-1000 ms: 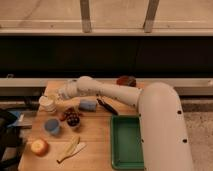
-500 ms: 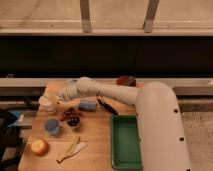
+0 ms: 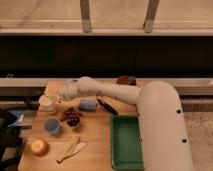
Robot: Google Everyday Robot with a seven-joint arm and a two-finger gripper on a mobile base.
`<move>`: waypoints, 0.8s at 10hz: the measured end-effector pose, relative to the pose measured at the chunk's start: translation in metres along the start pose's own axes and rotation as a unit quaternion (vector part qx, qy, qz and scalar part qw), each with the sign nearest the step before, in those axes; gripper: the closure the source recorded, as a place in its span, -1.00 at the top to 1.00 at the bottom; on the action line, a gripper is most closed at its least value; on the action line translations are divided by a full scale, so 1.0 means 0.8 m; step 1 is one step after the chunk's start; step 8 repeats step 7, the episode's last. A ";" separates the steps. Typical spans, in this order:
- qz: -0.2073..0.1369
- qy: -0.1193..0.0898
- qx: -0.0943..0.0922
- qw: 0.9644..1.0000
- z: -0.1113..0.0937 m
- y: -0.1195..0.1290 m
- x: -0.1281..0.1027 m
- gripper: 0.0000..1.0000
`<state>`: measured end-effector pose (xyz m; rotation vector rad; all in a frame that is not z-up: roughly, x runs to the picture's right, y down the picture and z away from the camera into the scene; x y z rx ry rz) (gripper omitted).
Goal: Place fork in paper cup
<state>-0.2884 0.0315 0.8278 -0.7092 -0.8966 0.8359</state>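
The white paper cup [image 3: 47, 104] stands upright near the left edge of the wooden table [image 3: 95, 137]. My gripper [image 3: 56, 97] is at the end of the arm that reaches left across the table. It hangs just above and to the right of the cup's rim, very close to it. I cannot make out the thin grey fork; it may be hidden at the gripper.
A blue cup [image 3: 51, 126] stands in front of the white cup, with dark grapes [image 3: 72, 117] beside it. There are also an apple [image 3: 39, 147], a partly peeled banana, a green tray [image 3: 125, 142], a black-handled tool [image 3: 107, 106], a small blue object [image 3: 87, 105] and a brown bowl [image 3: 125, 80].
My gripper has barely moved; it is still right beside the white cup's rim. Nothing else on the table has moved.
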 end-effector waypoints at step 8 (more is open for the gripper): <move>-0.012 -0.005 -0.001 1.000 -0.005 -0.002 -0.008 0.60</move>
